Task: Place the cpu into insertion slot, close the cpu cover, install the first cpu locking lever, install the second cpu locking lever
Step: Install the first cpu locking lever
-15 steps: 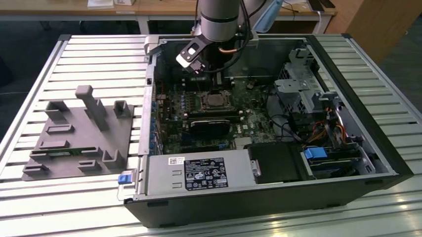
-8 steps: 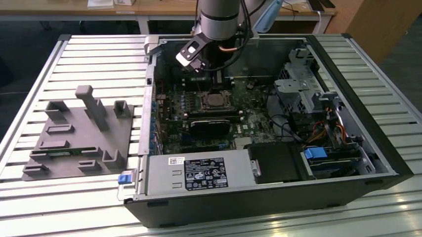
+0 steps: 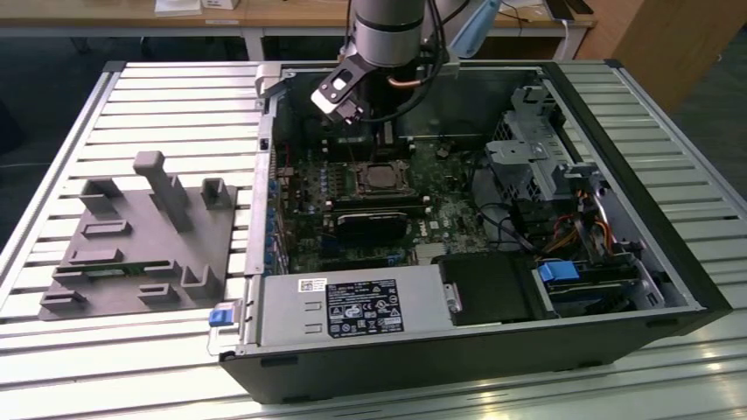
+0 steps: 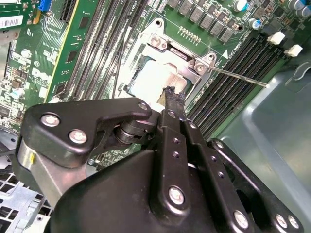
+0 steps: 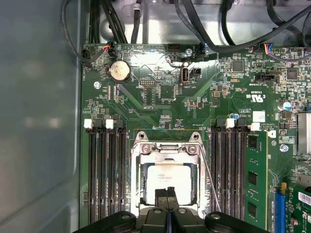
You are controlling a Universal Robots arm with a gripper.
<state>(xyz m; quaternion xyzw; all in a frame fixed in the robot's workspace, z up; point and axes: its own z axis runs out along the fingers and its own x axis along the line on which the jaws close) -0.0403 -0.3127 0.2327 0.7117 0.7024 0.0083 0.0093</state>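
Observation:
The cpu (image 5: 167, 175) lies flat in the insertion slot, pale metal face up; in the second wrist view the cpu (image 4: 153, 80) shows just past the fingertips. The grey cpu cover (image 5: 165, 151) is down around it, framing the chip. A thin locking lever rod (image 5: 210, 180) runs slanted beside the socket and, in the second wrist view, this lever (image 4: 238, 77) sticks out over the memory slots. My gripper (image 5: 167, 193) hovers just above the near edge of the chip, fingers shut together with nothing between them. In the exterior view the gripper (image 3: 373, 144) hangs inside the case above the socket (image 3: 380, 178).
Long black memory slots (image 5: 104, 170) flank the socket on both sides. A black heatsink block (image 3: 371, 227) lies below the socket, with the power supply (image 3: 350, 306) at the case front and the drive cage (image 3: 537, 157) at the exterior view's right. A grey fixture (image 3: 140, 236) stands on the table outside.

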